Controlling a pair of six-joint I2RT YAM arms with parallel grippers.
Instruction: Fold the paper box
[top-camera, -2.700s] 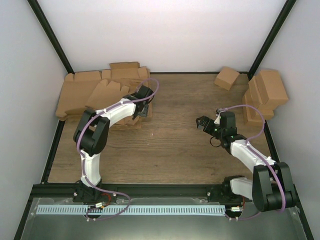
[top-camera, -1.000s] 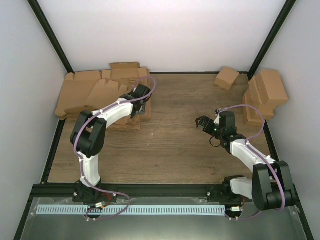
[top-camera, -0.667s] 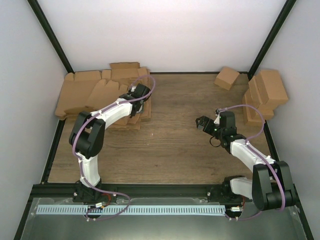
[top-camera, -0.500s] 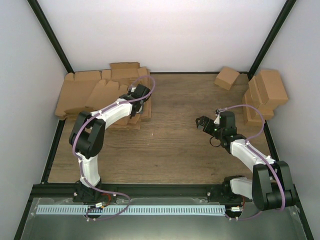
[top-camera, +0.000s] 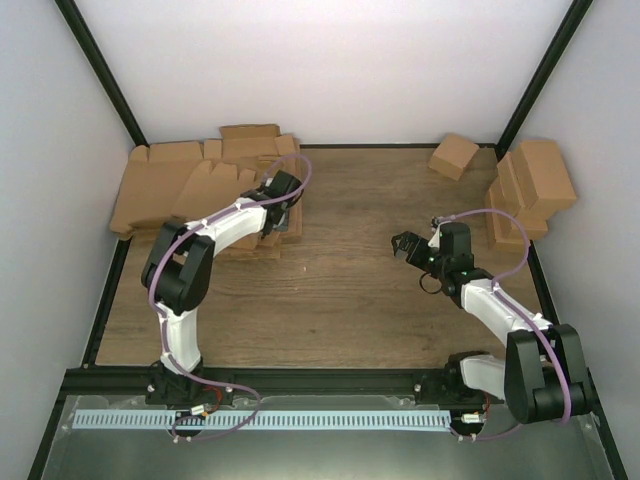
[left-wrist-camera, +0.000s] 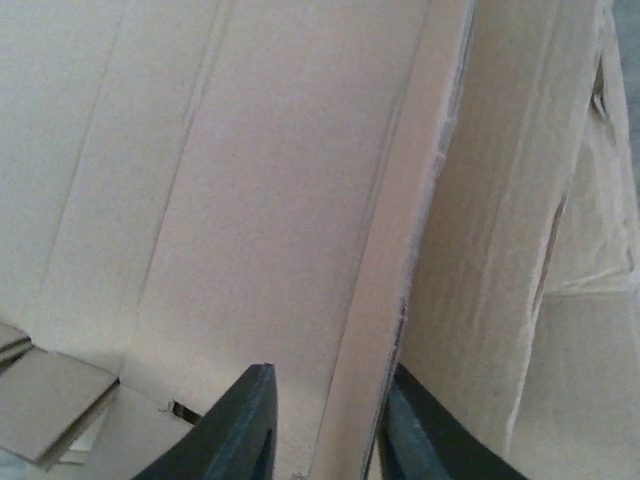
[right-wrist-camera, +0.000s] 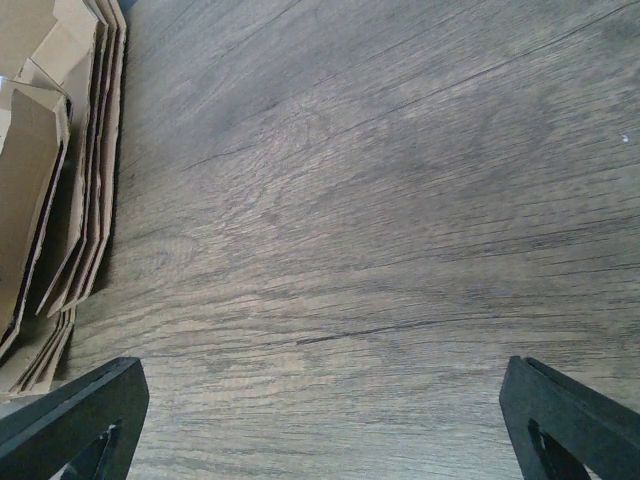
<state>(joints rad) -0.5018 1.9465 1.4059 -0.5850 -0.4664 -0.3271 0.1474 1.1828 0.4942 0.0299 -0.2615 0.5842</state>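
Note:
A pile of flat, unfolded cardboard boxes (top-camera: 175, 190) lies at the table's back left. My left gripper (top-camera: 285, 217) reaches into the pile's right edge. In the left wrist view the left gripper (left-wrist-camera: 330, 405) is narrowly open. Its jaws straddle the raised edge of a cardboard flap (left-wrist-camera: 400, 300): the right finger (left-wrist-camera: 420, 435) touches it and the left finger (left-wrist-camera: 245, 425) stands a little apart. My right gripper (top-camera: 403, 243) hovers wide open and empty over bare wood right of centre. In the right wrist view the right gripper (right-wrist-camera: 320, 400) has only table between its fingers.
Several folded brown boxes (top-camera: 535, 185) are stacked against the right wall, and one more (top-camera: 453, 155) sits at the back right. The pile's edge shows at the left of the right wrist view (right-wrist-camera: 50, 190). The wooden table (top-camera: 340, 290) lies between the arms.
My left gripper shifted slightly to the left at the pile's right edge. The right arm has barely moved.

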